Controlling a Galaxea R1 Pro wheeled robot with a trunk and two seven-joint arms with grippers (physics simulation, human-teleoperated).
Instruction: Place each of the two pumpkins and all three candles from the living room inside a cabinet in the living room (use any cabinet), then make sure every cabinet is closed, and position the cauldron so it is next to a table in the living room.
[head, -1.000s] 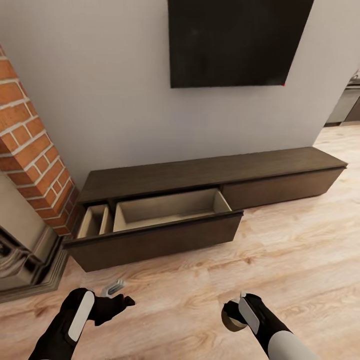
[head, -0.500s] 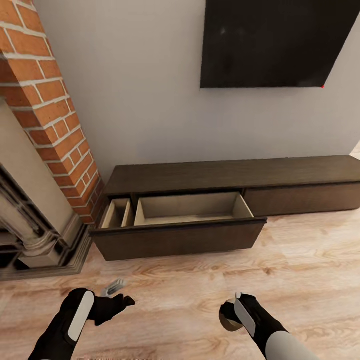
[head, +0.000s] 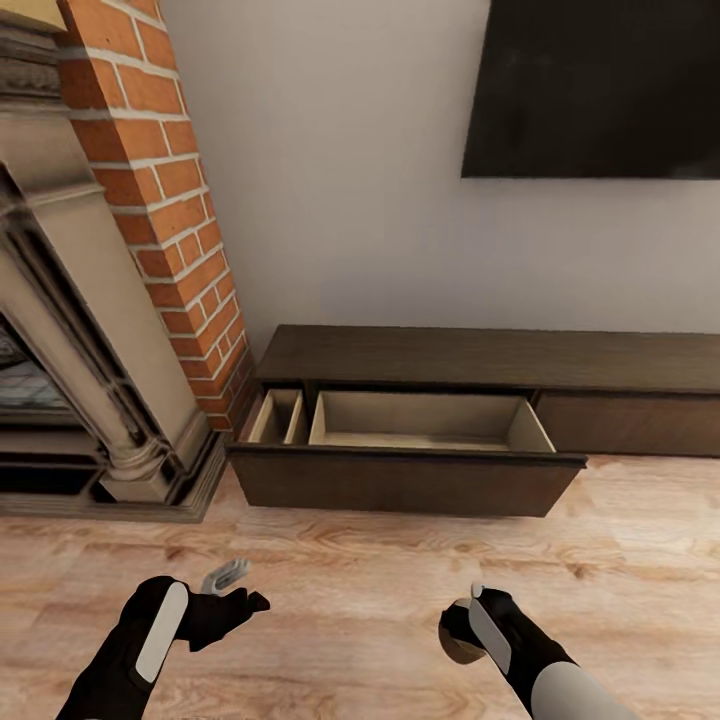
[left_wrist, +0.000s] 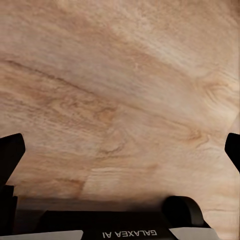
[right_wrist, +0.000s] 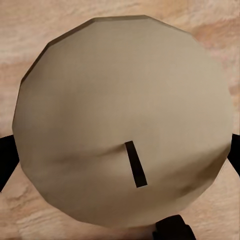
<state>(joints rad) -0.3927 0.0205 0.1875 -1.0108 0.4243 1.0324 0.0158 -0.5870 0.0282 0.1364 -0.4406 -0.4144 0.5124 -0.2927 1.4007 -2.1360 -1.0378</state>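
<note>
- Since a second ago the whole head view has swung: the fireplace (head: 90, 300) now takes up much more of the left side and the TV (head: 600, 85) has slid toward the right edge. That is the camera turning with the robot; both arms sit at the same spots in the picture.
- The left gripper (head: 235, 590) hangs over the wood floor (head: 350, 580) with its fingers spread apart and nothing between them; its wrist view shows bare planks between the two dark finger ends.
- The cabinet (head: 420, 355) stands against the wall ahead, its wide drawer (head: 410, 480) pulled out, pale inside and apparently empty, with a narrow compartment at its left end.
- The right gripper (head: 462, 630) is pinching a candle (right_wrist: 125, 125), a squat olive-grey stub seen end-on in the wrist view, with its dark wick (right_wrist: 135, 163) facing the camera, so its short axis runs along the fingers.
- The step in hand looks like carrying this candle to the open drawer. The next move calls for closing in on the cabinet, reaching the right arm over the drawer front, and releasing inside.
</note>
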